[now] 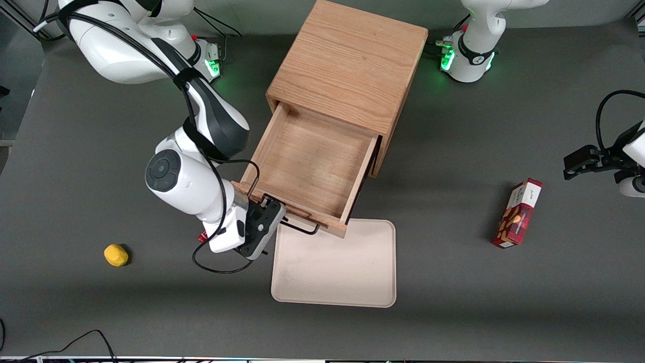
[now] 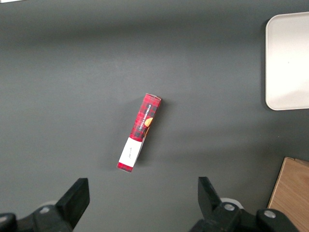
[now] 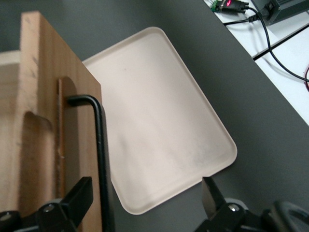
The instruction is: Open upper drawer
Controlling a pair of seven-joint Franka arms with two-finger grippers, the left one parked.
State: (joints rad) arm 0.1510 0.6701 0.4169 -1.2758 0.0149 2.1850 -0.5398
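Here the upper drawer (image 1: 311,169) stood pulled well out of the cabinet (image 1: 347,65), above the tray (image 1: 335,264); the gripper (image 1: 269,222) had fingers spread around the handle (image 3: 100,145), not clamping it.

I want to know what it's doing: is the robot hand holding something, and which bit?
Nothing. The hand is open beside the upper drawer, its fingers apart around the black handle, not squeezing.

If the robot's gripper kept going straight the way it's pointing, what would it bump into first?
Probably the beige tray. The open gripper, beside the upper drawer's black handle, points down toward the tray below, though the depth is hard to judge.
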